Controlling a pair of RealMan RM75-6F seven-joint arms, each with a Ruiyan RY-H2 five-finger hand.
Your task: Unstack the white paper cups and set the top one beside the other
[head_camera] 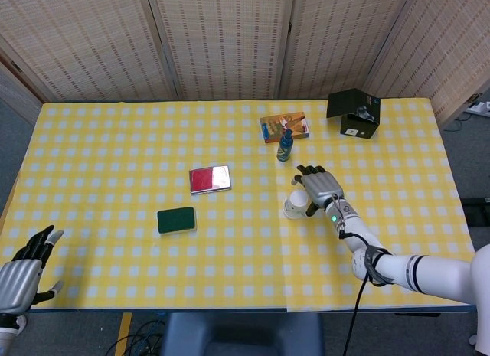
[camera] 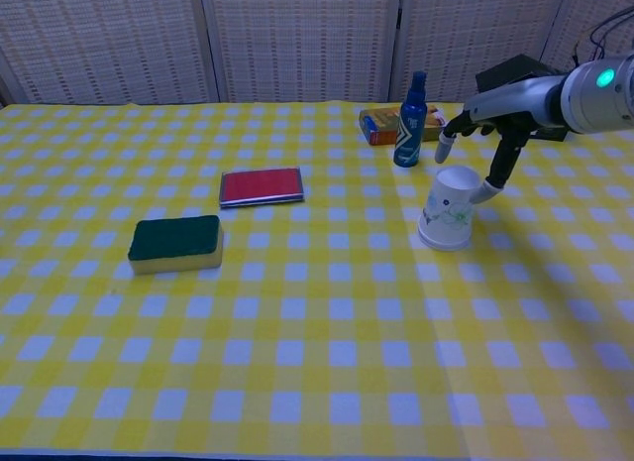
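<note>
Two hands show, at opposite ends of the table (head_camera: pixel 99 142). At the far left, the left hand (head_camera: pixel 23 273) sits at the bottom corner of the head view, partly cut off by the frame edge, over the near left corner of the table; its fingers are spread and it holds nothing. The chest view does not show it at all.

Moving right, a green sponge (camera: pixel 175 242) lies flat on the yellow checked cloth, with a red flat case (camera: pixel 262 185) just behind it and to the right. Further right stand a blue spray bottle (camera: pixel 407 109) and, close behind it, a small orange box (camera: pixel 381 124) whose print is too small to read.

The white paper cups (camera: pixel 451 208) stand mouth-down right of centre; whether they are one cup or a nested stack cannot be made out. The right hand (camera: pixel 485 134) hovers over them with fingers parted wide, the thumb tip touching or very nearly touching the upper right edge, the other fingers arched above without a clear grip. In the head view the hand covers part of the cups' right side.

A black box (head_camera: pixel 354 113) sits at the far right rear.
</note>
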